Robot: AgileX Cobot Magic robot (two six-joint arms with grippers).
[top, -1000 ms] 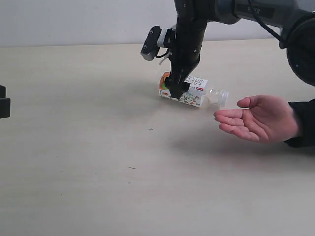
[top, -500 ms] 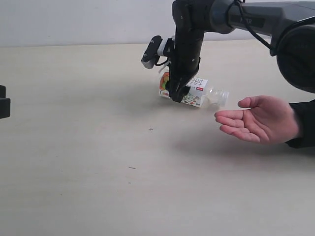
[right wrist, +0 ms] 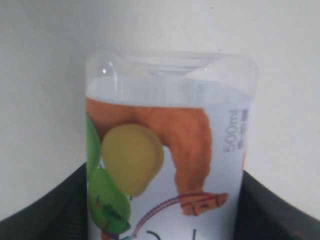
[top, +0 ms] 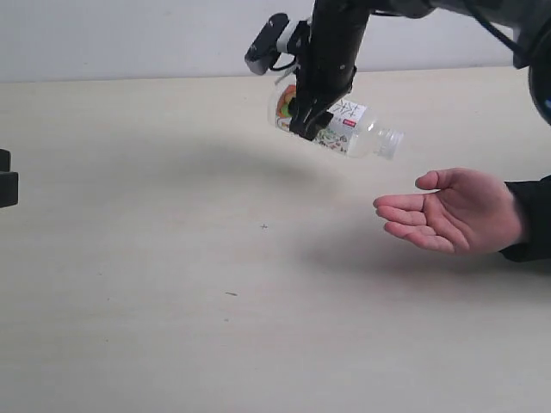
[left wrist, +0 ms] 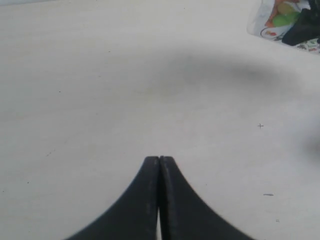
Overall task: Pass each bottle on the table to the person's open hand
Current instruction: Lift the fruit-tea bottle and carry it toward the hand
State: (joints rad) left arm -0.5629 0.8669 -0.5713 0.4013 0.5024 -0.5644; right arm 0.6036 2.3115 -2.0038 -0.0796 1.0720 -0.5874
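Clear plastic bottle [top: 355, 134], cylindrical, gripped by right end effector [top: 304, 121].

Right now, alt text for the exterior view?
The right arm's fingers hold a clear labelled bottle sideways in the air above the beige table, cap end tilted down toward a person's open, palm-up hand at right.

The bottle [top: 351, 129] is showing clear, glossy plastic and a smooth printed label [right wrist: 165, 195]; the table [top: 172, 301] is looking matt, pale, faintly wood-grained.
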